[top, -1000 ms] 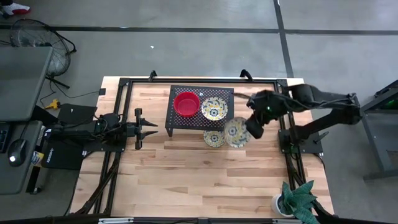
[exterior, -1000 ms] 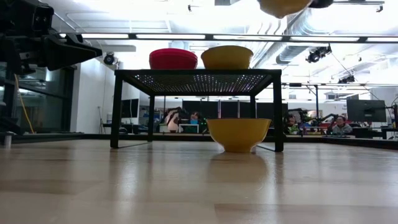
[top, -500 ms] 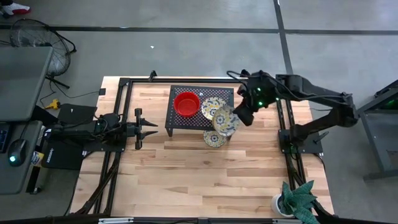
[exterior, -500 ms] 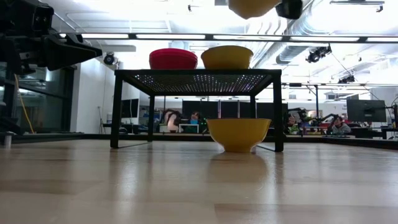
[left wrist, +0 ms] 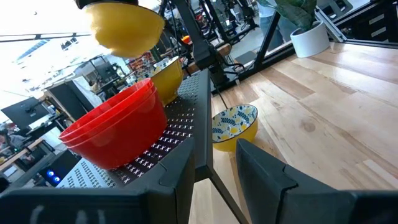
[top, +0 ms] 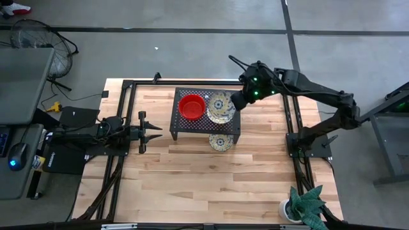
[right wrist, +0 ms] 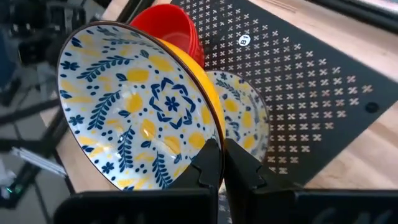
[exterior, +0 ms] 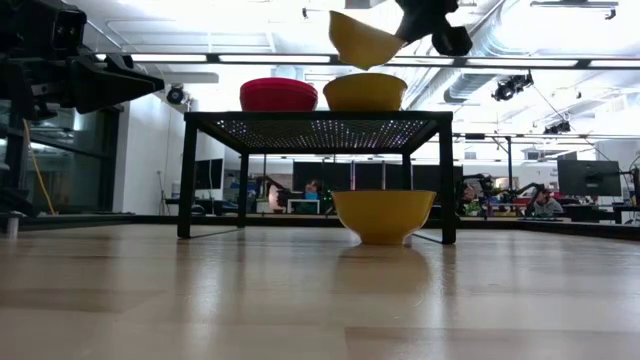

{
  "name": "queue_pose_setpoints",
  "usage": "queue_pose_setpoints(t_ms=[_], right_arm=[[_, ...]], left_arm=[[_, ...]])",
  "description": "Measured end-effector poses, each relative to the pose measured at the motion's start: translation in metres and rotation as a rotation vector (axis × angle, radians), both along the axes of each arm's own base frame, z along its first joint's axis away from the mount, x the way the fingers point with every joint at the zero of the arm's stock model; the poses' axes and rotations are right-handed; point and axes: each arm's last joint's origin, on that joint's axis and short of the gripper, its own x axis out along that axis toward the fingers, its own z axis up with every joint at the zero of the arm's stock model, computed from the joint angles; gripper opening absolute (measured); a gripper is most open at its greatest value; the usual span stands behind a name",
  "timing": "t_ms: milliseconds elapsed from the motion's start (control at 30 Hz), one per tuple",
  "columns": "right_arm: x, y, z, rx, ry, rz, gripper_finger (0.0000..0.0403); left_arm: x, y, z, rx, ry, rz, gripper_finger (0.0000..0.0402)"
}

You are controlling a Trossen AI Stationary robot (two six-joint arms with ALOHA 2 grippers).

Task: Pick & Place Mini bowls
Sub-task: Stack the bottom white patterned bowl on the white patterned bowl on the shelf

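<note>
The high view looks straight down on the whole table [top: 192, 185]. The low view sits at tabletop height, facing level across to the rack [exterior: 315, 120]. Each wrist view looks forward close past its own gripper. All four share the rack, just beneath the right gripper [right wrist: 221, 163].

Robotics lab: monitors [exterior: 585, 178], ceiling ducts [exterior: 470, 60], seated people [exterior: 545, 202].
</note>
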Motion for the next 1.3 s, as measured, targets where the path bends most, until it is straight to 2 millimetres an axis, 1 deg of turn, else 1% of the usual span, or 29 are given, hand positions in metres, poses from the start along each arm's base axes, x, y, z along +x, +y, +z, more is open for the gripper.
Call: queue_pose_setpoints(t_ms=[167,433,700,867,1100,1300], right_arm=[[0.007,-0.002,-0.005,0.085,0.001,-0.09,0.0],[0.002,0.006,-0.012,0.236,0.079,-0.225,0.0],[0.016,0.002,-0.023,0.308,0.097,-0.236,0.0],[0.022,-0.003,-0.031,0.341,0.12,-0.229,0.0],[0.021,-0.01,-0.033,0.342,0.125,-0.232,0.0],[0.021,-0.009,-0.033,0.371,0.131,-0.233,0.0]], left_arm=[[0.0,0.0,0.0,0.0,0.0,0.0,0.0113],[0.0,0.0,0.0,0.0,0.001,0.0,0.0113],[0.0,0.0,0.0,0.0,0.001,0.0,0.0113],[0.0,0.0,0.0,0.0,0.001,0.0,0.0113],[0.0,0.0,0.0,0.0,0.0,0.0,0.0113],[0.0,0.0,0.0,0.0,0.001,0.0,0.0113]])
